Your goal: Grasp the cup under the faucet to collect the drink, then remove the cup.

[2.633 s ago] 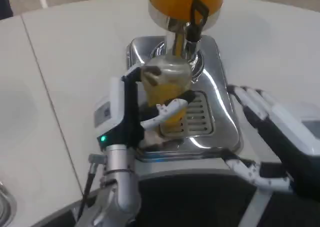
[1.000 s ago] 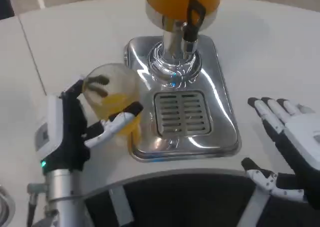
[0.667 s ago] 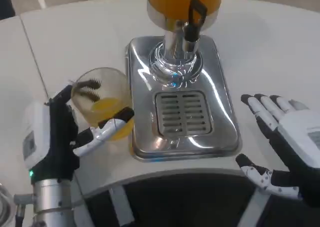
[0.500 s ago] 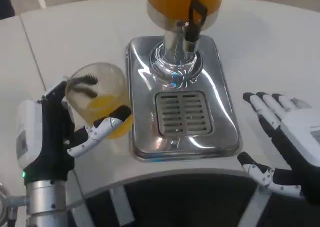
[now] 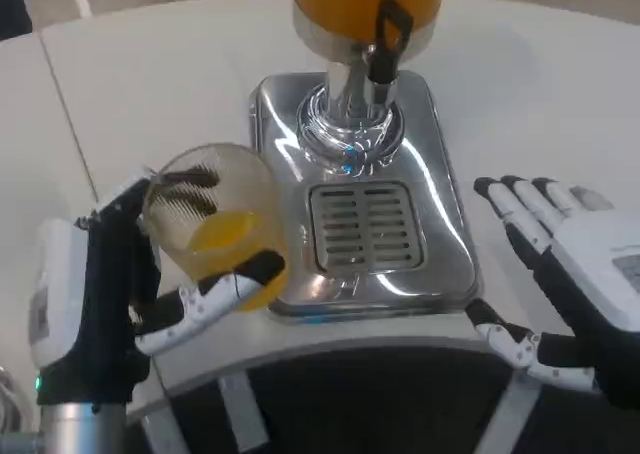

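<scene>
Head view: no readable writing or brand marks. Left hand (image 5: pixel 105 299) holds the cup (image 5: pixel 215 224), fingers (image 5: pixel 205 299) wrapped round its lower side. Cup is clear, long axis tilted, mouth facing up toward the camera, orange drink pooled in the bottom. It sits left of the chrome drip tray (image 5: pixel 365 224), clear of the faucet (image 5: pixel 385 34). Right hand (image 5: pixel 575 274) holds nothing, fingers spread above the surface (image 5: pixel 150 84), right of the tray.

Bare white table (image 5: pixel 180 84) either side of the central dispenser (image 5: pixel 365 174).
</scene>
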`<state>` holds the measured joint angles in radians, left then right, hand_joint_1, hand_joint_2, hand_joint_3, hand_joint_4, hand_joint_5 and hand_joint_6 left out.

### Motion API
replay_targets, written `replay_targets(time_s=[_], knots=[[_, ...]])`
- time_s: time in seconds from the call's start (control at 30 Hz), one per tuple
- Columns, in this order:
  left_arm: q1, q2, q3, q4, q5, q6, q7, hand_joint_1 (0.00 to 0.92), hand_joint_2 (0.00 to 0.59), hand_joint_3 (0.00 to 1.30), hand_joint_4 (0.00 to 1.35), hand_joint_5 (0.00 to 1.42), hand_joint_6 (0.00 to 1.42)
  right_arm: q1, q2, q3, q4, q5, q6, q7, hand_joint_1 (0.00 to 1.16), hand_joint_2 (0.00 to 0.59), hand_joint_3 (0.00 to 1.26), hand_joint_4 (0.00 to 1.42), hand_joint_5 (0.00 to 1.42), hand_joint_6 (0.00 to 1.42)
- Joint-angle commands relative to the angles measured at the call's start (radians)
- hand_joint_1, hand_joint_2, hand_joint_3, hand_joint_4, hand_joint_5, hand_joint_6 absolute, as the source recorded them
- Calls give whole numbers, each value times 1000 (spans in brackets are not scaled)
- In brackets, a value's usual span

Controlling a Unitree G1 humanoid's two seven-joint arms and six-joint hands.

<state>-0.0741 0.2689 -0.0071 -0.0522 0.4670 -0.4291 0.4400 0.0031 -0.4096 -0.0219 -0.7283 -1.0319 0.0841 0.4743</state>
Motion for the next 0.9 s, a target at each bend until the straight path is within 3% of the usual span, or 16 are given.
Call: replay_targets(time_s=[0.03, 0.37, 0.63, 0.9], knots=[[47, 4, 3, -70, -8, -61, -40, 583, 70, 1106, 1094, 1424, 1424, 36, -5, 1, -21, 39, -56, -58, 376, 468, 0, 0, 0, 18], [150, -27, -8, -172, -24, -78, -118, 586, 72, 1106, 1094, 1424, 1424, 149, -7, -12, -66, 55, -157, -129, 385, 475, 0, 0, 0, 16], [194, -52, -5, -211, -19, -71, -140, 587, 72, 1103, 1094, 1424, 1424, 207, -42, -100, -89, 152, -235, -154, 392, 481, 0, 0, 0, 16], [223, -72, -25, -254, -10, -76, -173, 587, 73, 1102, 1094, 1424, 1424, 206, -56, -129, -85, 198, -254, -136, 403, 484, 0, 0, 0, 27]])
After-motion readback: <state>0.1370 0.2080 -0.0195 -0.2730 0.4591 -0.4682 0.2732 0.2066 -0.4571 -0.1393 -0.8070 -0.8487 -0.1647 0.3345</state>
